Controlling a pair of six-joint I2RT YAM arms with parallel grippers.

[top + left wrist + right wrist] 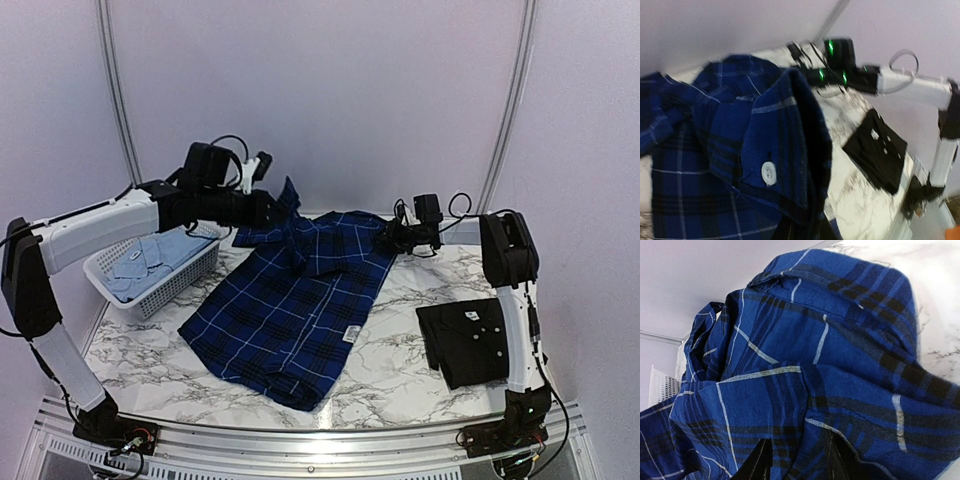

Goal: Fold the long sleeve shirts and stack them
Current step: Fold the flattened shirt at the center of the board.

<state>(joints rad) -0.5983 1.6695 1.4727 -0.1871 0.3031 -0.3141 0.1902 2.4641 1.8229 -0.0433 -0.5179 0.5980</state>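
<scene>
Now the left jaws, raised off the tabletop, pinch the far edge of the plaid shirt (290, 310), and the right jaws are parted low over it; its body lies spread there.

The left arm (100, 225) climbs from its base at seven o'clock, bends at a high elbow over the table's left edge, and runs its forearm level toward three o'clock. The left gripper (272, 207) hangs raised at eleven o'clock, pinching a fold of the plaid shirt (290, 310). The right arm (515, 320) stands nearly upright from five o'clock, forearm turned toward nine o'clock. The right gripper (385, 237) sits low at one o'clock, its dark fingers (757, 462) parted over the same cloth.
</scene>
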